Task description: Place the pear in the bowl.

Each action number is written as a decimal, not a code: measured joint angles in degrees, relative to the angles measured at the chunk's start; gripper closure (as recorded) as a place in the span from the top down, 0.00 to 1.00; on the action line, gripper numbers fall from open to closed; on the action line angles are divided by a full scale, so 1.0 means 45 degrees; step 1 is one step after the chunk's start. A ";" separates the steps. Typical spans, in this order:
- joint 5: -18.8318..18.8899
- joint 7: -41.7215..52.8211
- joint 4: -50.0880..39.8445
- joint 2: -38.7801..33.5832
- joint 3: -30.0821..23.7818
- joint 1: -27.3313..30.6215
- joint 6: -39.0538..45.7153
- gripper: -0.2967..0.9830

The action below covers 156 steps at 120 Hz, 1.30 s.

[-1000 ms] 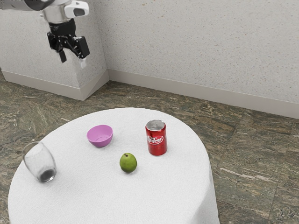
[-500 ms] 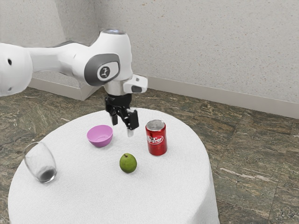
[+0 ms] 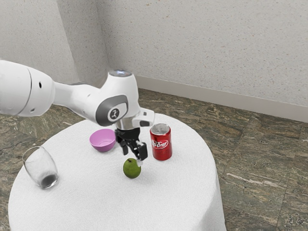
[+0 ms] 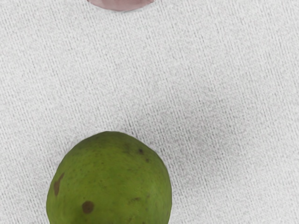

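Two fingers (image 3: pixel 142 152) of the pincer (image 3: pixel 133 156) are standing apart, gripping nothing and hovering just above the pear (image 3: pixel 131 169), which is resting on the surface (image 3: pixel 86 197), outside the bowl (image 3: pixel 103 148). Lining up for the grasp is seeming to be the step in hand; the next move is calling for centring, lowering until the fingers are straddling the pear, then closing gently, since an off-centre squeeze is risking a roll. The pear is showing a plump, rounded green body with brown flecks. Near it, the can (image 3: pixel 161 144) is standing upright, a glossy red cylinder with a silvery top. Smooth and purplish-pink, the bowl is flaring towards its rim. Farther off, the glass (image 3: pixel 41 168) is curving clear and thin. Finely ribbed white cloth (image 3: pixel 187 187) is covering the surface; below, brownish stone-like floor (image 3: pixel 260 159) is spreading.
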 joint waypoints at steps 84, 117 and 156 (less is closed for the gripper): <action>-0.0271 0.0976 0.0945 0.2466 0.0589 -0.0019 0.1039 0.70; -0.0272 0.1117 0.2420 0.3154 0.0650 -0.0091 -0.0284 0.71; -0.0354 0.1183 0.2840 0.3627 0.0691 -0.0103 -0.1587 0.71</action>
